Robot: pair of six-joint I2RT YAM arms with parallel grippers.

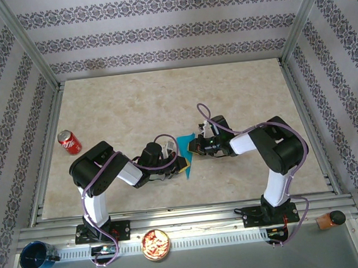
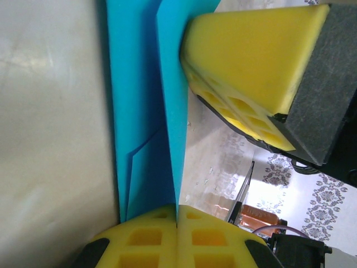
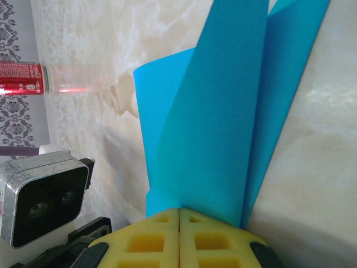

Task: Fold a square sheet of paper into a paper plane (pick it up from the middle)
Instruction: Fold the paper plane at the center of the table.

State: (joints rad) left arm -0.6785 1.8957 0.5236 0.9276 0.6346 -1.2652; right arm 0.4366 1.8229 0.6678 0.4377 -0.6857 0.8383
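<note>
The turquoise-blue paper (image 1: 187, 153) is folded into several layers and tapers to a point toward the near edge, held up between both arms at the table's middle. My left gripper (image 1: 178, 162) is shut on its lower part. In the left wrist view the yellow pads (image 2: 150, 240) pinch one upright layer of the paper (image 2: 139, 100), and the right gripper's yellow finger (image 2: 245, 67) presses the same sheet from the far side. My right gripper (image 1: 196, 146) is shut on the paper (image 3: 223, 123), whose flaps fan out above the closed pads (image 3: 145, 243).
A red soda can (image 1: 69, 142) stands at the left of the marble tabletop (image 1: 163, 97). Along the near rail sit a dark blue cup (image 1: 37, 256), a bowl of snacks (image 1: 156, 244) and an orange bottle (image 1: 330, 219). Patterned walls enclose the table.
</note>
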